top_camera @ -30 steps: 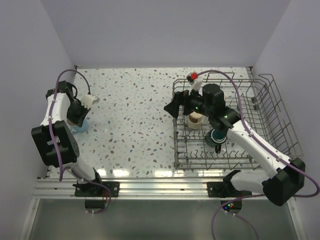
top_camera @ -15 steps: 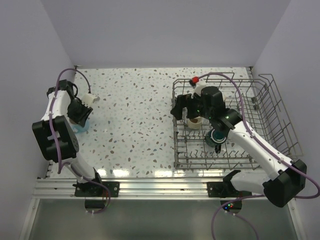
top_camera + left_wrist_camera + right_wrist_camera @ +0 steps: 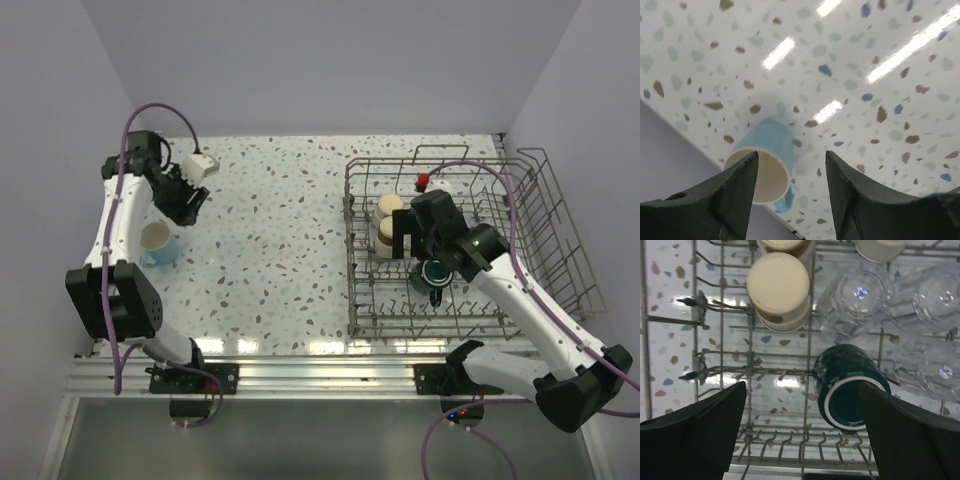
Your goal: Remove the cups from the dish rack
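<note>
The light blue mug with its cream inside stands upright on the table at the far left. My left gripper hangs open above and behind it, holding nothing. In the left wrist view the mug lies below the left finger, apart from it. The dish rack sits at the right. My right gripper hovers open over its left part. In the right wrist view the dark teal mug stands upside down just inside the right finger. Beige tumblers and clear glass tumblers stand upside down beyond it.
The rack's tall wire sides and upright tines surround my right gripper. The left wall runs close to the left arm. Speckled tabletop lies between the mug and the rack.
My left gripper opened, let go of the light blue mug and rose toward the back. My right gripper shifted right and nearer over the rack, staying open.
</note>
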Robot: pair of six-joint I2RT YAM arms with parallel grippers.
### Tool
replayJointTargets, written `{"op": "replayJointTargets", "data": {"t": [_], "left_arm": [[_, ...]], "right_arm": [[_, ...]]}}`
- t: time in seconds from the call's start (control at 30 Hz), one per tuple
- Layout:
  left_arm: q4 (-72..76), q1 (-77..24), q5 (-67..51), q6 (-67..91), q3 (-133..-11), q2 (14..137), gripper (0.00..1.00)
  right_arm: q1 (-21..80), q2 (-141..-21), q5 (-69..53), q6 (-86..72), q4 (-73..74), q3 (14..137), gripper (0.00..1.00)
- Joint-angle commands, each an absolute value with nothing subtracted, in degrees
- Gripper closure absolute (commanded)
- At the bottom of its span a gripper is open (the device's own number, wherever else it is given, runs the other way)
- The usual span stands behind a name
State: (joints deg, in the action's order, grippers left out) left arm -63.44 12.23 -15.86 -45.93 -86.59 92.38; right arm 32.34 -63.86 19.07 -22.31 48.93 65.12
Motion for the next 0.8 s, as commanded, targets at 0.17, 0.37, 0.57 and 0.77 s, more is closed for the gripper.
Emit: {"op": "replayJointTargets", "data": {"t": [0.17,0.37,0.57,0.77], "left_arm": [[-61.1,-6.1,-26.3,-36.9,-88.9,86.1,0.39],[-59.3,-7.6,-30.9,-36.8,-88.7,85.3,0.39],[-58.2,-7.8,-32.3,-38.6,-86.0,83.9,0.39],[-57.5,-7.9,-34.1,-39.3,-85.2,83.8,0.39]], "right_arm": [[22.7,-58.1,21.6,-26.2,61.1,60.9,0.06],[20.2,-60.4,17.8,-28.0,61.3,58.7,0.02],[20.2,-56.4,15.8,-30.4,60.9,55.8,0.05],[20.1,-57.1,11.6,-29.6,62.4,52.8,0.28]]}}
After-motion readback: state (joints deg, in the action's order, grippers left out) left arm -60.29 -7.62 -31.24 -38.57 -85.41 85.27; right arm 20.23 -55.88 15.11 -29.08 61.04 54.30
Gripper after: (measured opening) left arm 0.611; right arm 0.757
